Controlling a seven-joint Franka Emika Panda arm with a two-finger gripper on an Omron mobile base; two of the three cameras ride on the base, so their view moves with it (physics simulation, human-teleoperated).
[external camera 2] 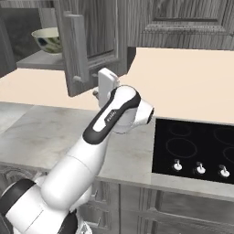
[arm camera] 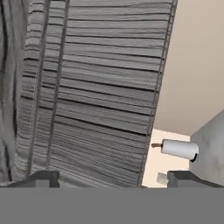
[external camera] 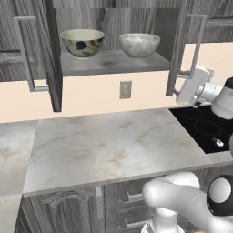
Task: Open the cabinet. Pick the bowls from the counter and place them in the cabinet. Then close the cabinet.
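Both bowls shelved; right door awaits closing.
The white two-finger hand (external camera: 185,93), fingers spread wide and holding nothing, sits just beside the open dark grey wood-grain cabinet (external camera: 113,63) door's vertical bar handle (external camera: 196,45), low on it.

Cabinet (external camera: 109,61) above counter (external camera: 113,150), both doors swung open; two bowls (external camera: 82,43) side by side on its shelf, floral bowl left, marble bowl (external camera: 139,45) right, slightly apart. Wall outlet (external camera: 125,89) on backsplash below shelf, behind counter. Cooktop (external camera: 205,127) right of counter, knobs (external camera 2: 199,169) along its front edge. Drawer units (external camera: 123,205) beneath counter. Gripper (external camera: 189,93) just beside right door's handle (external camera: 186,50), below shelf level, jaws spread wide
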